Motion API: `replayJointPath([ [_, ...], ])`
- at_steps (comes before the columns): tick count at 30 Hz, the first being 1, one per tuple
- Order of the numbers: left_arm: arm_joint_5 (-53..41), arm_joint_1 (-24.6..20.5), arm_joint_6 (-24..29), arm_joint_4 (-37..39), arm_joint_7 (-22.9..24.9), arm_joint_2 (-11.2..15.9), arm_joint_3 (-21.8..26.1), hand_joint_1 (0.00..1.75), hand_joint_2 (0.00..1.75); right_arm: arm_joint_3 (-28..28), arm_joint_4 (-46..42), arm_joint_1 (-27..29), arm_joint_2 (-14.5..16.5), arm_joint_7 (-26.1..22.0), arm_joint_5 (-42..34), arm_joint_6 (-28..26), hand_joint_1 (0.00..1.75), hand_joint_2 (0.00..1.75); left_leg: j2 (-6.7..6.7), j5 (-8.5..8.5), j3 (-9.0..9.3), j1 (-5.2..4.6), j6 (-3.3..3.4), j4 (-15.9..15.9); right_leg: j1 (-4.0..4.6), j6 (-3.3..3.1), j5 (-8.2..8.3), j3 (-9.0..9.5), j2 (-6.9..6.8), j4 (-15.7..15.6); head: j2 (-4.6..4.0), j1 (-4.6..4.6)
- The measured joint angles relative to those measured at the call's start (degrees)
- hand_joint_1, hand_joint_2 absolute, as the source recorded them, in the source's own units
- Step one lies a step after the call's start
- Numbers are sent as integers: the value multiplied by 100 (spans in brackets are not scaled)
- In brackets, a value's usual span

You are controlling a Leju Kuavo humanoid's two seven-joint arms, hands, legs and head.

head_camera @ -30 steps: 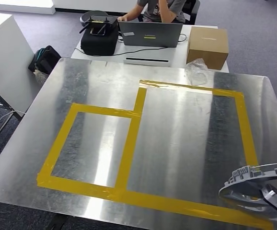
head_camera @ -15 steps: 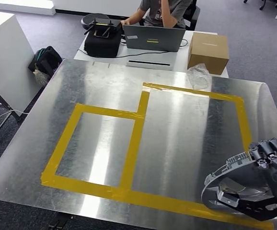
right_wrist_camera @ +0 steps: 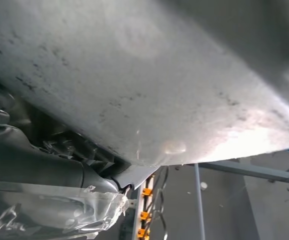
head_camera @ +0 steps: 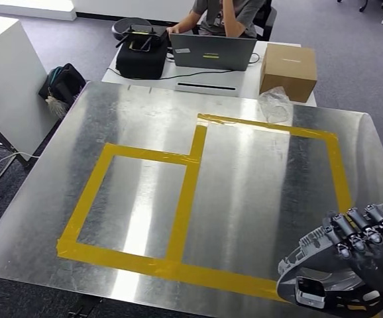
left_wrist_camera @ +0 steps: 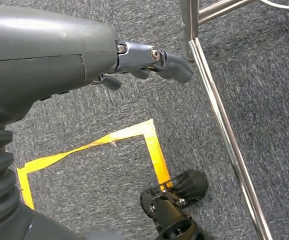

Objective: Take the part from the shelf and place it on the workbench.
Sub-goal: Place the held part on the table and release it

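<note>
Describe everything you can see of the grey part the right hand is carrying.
The part is a grey, moulded, plastic-looking piece with a curved outline and a ribbed upper rim. The right hand holds it, dark fingers curled over its top, at the near right corner of the workbench. Contact with the surface can't be judged.

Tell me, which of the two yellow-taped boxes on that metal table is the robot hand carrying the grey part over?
The larger taped rectangle, on the right. The right robot hand holds the grey part over its near right corner; the smaller rectangle sits far left.
</note>
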Motion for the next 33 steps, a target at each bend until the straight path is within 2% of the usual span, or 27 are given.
replayJointPath([
  [3,45,-9,6,6,-5,0,-43,0,175,-69,-12,-93,275,-274,-2,-89,175,175,0,0,0,1,0,0,0,-1,1,-2,-1,0,0,1],
  [6,106,-8,34,13,-17,4,-87,0,175,-604,-99,-118,781,-679,-4,-129,175,175,-3,1,-8,-5,2,0,-4,10,8,-8,-8,3,0,1],
  [9,192,4,71,28,-21,17,-133,0,175,-1434,-203,-128,1162,-575,-3,-134,175,175,-3,2,-21,-19,4,0,-17,40,29,-24,-6,8,0,1],
  [12,251,13,93,35,-23,22,-180,0,175,-2122,-367,-178,1493,-412,-2,-134,175,175,-1,1,-26,-27,4,0,-26,42,32,-39,4,12,0,1],
  [17,284,18,101,38,-23,26,-259,0,175,-2705,-676,-345,1983,-641,9,-134,175,175,0,0,-32,-32,3,-1,-32,39,27,-50,4,21,0,1],
  [24,295,16,101,40,-23,26,-331,0,175,-3000,-895,-499,2269,-985,11,-134,175,175,0,-1,-36,-32,0,-2,-31,37,23,-57,4,24,0,1],
  [33,365,-8,99,40,-37,34,-422,0,175,-3754,-1161,-779,2467,-2205,10,-134,175,175,0,-1,-39,-33,0,-2,-33,37,22,-60,2,24,0,1],
])
